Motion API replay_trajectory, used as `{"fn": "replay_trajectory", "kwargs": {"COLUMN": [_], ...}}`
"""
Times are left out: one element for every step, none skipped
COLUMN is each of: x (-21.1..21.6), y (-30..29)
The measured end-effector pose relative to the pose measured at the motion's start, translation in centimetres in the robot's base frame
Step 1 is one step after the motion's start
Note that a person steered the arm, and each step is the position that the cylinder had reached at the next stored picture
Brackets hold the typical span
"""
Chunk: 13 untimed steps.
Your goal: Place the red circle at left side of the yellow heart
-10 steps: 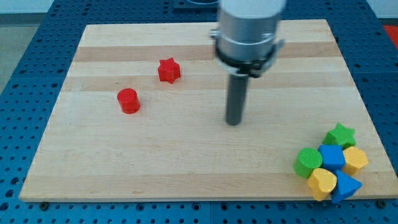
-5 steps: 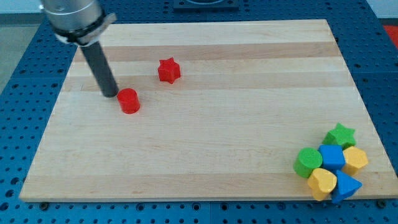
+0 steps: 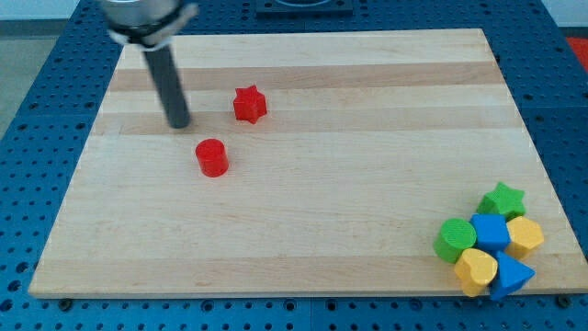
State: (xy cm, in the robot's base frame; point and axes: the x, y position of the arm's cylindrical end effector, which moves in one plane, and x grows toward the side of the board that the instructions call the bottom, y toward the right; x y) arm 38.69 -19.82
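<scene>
The red circle (image 3: 212, 157) lies on the wooden board (image 3: 303, 221), left of centre. My tip (image 3: 178, 125) stands up and to the left of it, a short gap apart. The yellow heart (image 3: 476, 270) sits at the bottom right in a cluster of blocks, far from the red circle.
A red star (image 3: 248, 104) lies up and right of the red circle. The bottom-right cluster also holds a green circle (image 3: 454, 240), a blue block (image 3: 491, 231), a green star (image 3: 503, 199), a yellow block (image 3: 525, 236) and a second blue block (image 3: 511, 275).
The tip swept from the board's middle to the left, reached the red circle and pushed it down and to the right. The tip now stands a little higher and to the right.
</scene>
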Motion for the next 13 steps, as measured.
{"fn": "replay_trajectory", "kwargs": {"x": [3.2, 6.4, 9.1, 9.5, 9.4, 7.9, 6.9, 6.9, 6.9, 7.9, 7.9, 6.5, 6.0], "y": [-1.7, 4.1, 11.7, 15.8, 15.8, 15.5, 15.5, 16.2, 20.0, 24.4, 24.8, 25.6, 29.3]}}
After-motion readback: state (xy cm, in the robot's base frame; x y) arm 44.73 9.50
